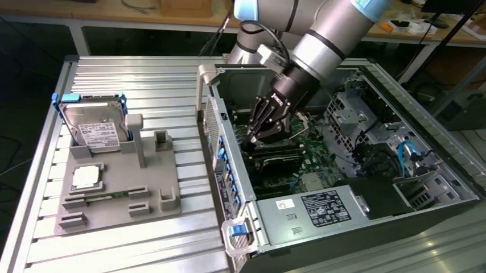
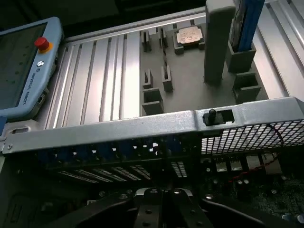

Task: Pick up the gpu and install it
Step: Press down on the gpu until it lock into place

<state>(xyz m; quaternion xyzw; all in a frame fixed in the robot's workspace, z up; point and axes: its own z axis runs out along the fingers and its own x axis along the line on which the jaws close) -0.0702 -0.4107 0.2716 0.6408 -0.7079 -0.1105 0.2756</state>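
The lower edge of the wrist view cuts off the dark gripper (image 2: 161, 209), which is shut, though whether on anything cannot be told, and the exterior view shows it (image 1: 266, 133) as a black claw low inside the case.

1. Ribbed aluminium table (image 1: 114, 239). It carries everything listed.
2. Open grey steel computer case (image 1: 456, 193), lying on its side toward the exterior view's right. The wrist view shows its rear rim and vent grille (image 2: 118, 126).
3. Silver and light-blue robot arm (image 1: 334, 28), reaching down into the case, upper part cut off.
4. Green motherboard (image 1: 304, 170), partly hidden by the gripper. A dark narrow strip lies on it just under the gripper. Whether this strip is the gpu cannot be told, nor whether the claw holds it.
5. Flat grey plastic fixture plate with upright posts (image 1: 114, 196), beside the case on the exterior view's left, also in the wrist view (image 2: 190, 90).
6. Grey power supply with white label (image 1: 319, 207), in the case's near corner.
7. Light-blue teach pendant with red button (image 2: 23, 66), in the wrist view, partly cut off.
8. Silver hard drive with white label (image 1: 95, 128), upright in a blue bracket on the plate.
9. Square silver processor chip (image 1: 86, 176), flat on the plate, also in the wrist view (image 2: 189, 35).
10. Short narrow green memory stick (image 1: 106, 197), on edge on the plate, hard to make out.
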